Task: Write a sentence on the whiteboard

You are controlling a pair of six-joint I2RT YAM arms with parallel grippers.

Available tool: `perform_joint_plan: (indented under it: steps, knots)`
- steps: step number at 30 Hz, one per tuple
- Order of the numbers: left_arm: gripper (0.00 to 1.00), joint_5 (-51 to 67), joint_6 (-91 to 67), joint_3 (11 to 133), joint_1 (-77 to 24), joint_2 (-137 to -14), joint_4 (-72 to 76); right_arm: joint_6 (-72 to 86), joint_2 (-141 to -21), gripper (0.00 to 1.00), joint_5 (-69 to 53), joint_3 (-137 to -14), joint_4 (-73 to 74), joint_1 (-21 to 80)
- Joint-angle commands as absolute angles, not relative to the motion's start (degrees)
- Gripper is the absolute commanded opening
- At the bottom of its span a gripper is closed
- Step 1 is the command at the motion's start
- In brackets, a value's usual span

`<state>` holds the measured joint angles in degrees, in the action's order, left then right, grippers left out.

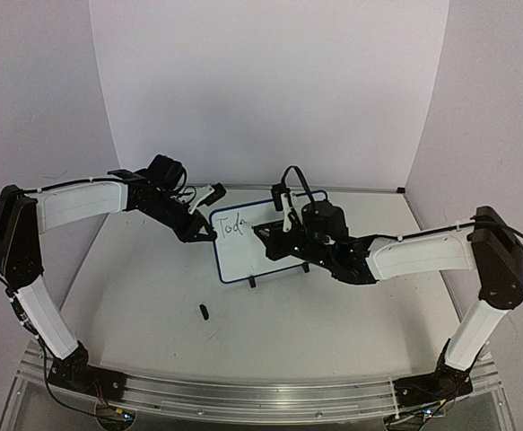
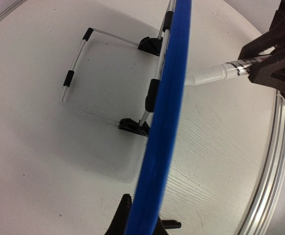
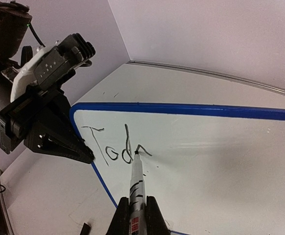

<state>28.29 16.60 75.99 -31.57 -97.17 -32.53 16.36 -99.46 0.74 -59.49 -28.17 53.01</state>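
A small black cap (image 1: 204,312) lies on the table (image 1: 144,287).

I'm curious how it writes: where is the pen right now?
In the right wrist view, the pen sits in the right gripper, its tip on the whiteboard beside the letters, near the left gripper.

Two arms stand at one tabletop (image 1: 333,332): a left arm (image 1: 73,205) and a right arm (image 1: 422,256). Each carries one gripper, so two in all: the left gripper (image 1: 210,235) and the right gripper (image 3: 136,215). There is one whiteboard (image 1: 243,260), with one wire stand (image 2: 76,83) and two black feet (image 2: 132,126). There is one marker (image 3: 136,183). One word (image 3: 114,147) is written, four letters by count. One small black piece (image 1: 204,312) completes the tally.
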Motion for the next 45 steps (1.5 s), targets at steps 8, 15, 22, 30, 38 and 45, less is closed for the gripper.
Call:
perform_joint_plan:
  steps: [8,15,22,30,38,45]
  knots:
    - [0.0,25.1,17.9,76.7,-32.1,-98.9,-34.2,16.3,-99.1,0.0,5.3,-59.0,-26.9,52.7]
    - [0.0,25.0,18.0,76.8,-32.1,-98.8,-34.1,15.3,-97.0,0.0,6.7,-59.6,-26.9,52.7]
    - [0.0,25.0,18.0,76.8,-32.1,-98.8,-34.2,15.1,-95.8,0.0,6.3,-59.8,-27.0,52.7]
    - [0.0,24.9,18.0,76.8,-32.2,-98.9,-34.2,15.6,-97.3,0.0,5.7,-59.9,-27.3,52.7]
    - [0.0,24.9,17.9,76.8,-32.2,-98.9,-34.2,17.0,-99.5,0.0,5.0,-58.5,-27.2,52.7]
    - [0.0,24.9,18.0,76.8,-32.2,-99.0,-34.2,17.0,-99.4,0.0,5.6,-58.0,-27.2,52.7]
